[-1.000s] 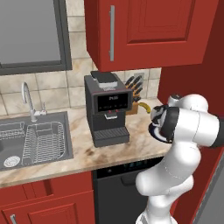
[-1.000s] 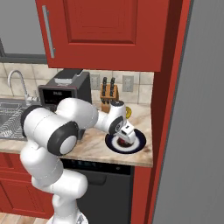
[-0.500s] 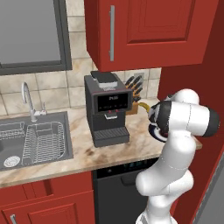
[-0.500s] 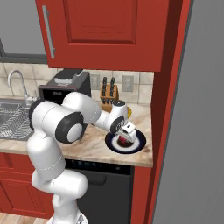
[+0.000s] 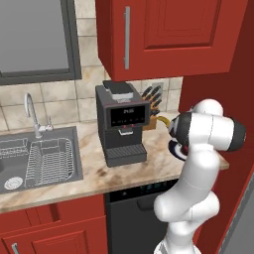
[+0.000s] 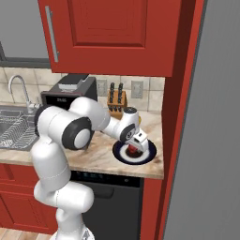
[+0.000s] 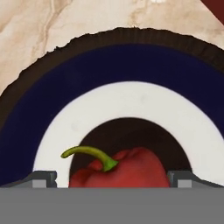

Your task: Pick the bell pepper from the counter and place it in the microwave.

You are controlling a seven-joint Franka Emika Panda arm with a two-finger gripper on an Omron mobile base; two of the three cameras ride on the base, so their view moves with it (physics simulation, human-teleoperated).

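The gripper sits low over the plate with its fingers spread either side of the pepper — positioned to close on it, not yet clenched.

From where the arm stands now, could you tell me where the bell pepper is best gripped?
Grip the bell pepper across its round red body, coming straight down over the plate, one finger each side. Avoid its thin curved stem; the gripper already straddles it.
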